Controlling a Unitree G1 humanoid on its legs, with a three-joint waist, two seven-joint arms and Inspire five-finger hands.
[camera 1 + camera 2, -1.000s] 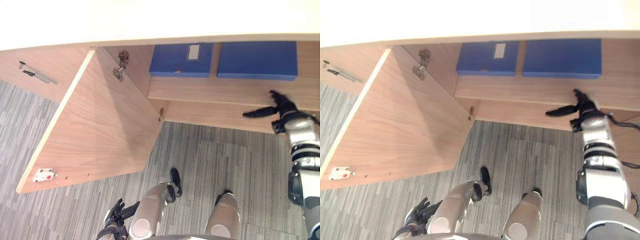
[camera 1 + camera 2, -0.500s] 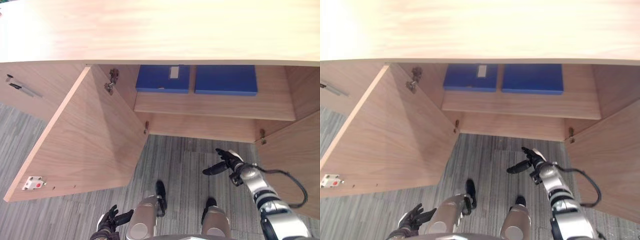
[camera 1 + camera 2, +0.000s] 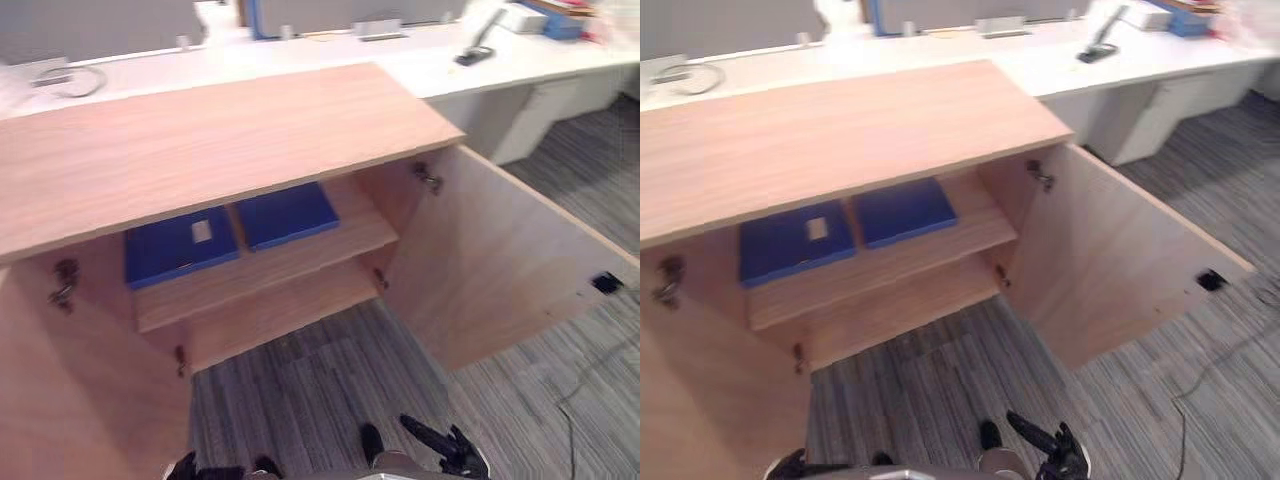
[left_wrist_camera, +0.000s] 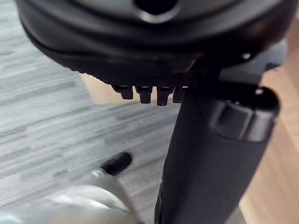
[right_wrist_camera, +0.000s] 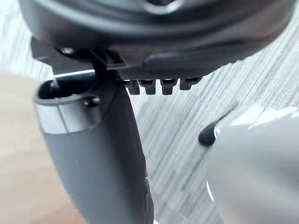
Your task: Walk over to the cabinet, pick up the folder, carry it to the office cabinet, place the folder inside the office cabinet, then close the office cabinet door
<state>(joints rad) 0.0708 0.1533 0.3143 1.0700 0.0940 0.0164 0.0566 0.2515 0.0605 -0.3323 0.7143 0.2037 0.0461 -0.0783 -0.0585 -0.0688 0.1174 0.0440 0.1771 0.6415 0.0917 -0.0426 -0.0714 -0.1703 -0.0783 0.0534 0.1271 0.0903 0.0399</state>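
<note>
Folder with a white label (image 3: 180, 245) is seen lying flat on the shelf (image 3: 270, 275) inside the office cabinet (image 3: 200, 140), left of centre. A second blue folder (image 3: 288, 214) lies just beside it on the right.

The cabinet's broad wooden top takes up the upper left of the frame. Grey striped carpet (image 3: 320, 390) covers the floor in front of it, and a long white desk (image 3: 480, 75) runs across the top edge behind it. The right door (image 3: 500, 270) stands wide open at the right, with a small dark latch (image 3: 604, 283) near its outer edge. The left door (image 3: 80, 400) is open at the lower left and is cut off by the frame.

A dark item (image 3: 470, 55) on the desk is too blurred to be made out.

At the bottom edge the right hand (image 3: 447, 452) is seen with its fingers (image 5: 161, 84) straight and spread, nothing held. The left hand (image 4: 149, 46) is likewise slack, its fingers (image 4: 145, 93) straight and empty.

Since the earlier frames the camera has been swung, so the desk has come into view. Both folders are left where they lay. The right hand, raised toward the cabinet before, has been lowered well clear of it.
</note>
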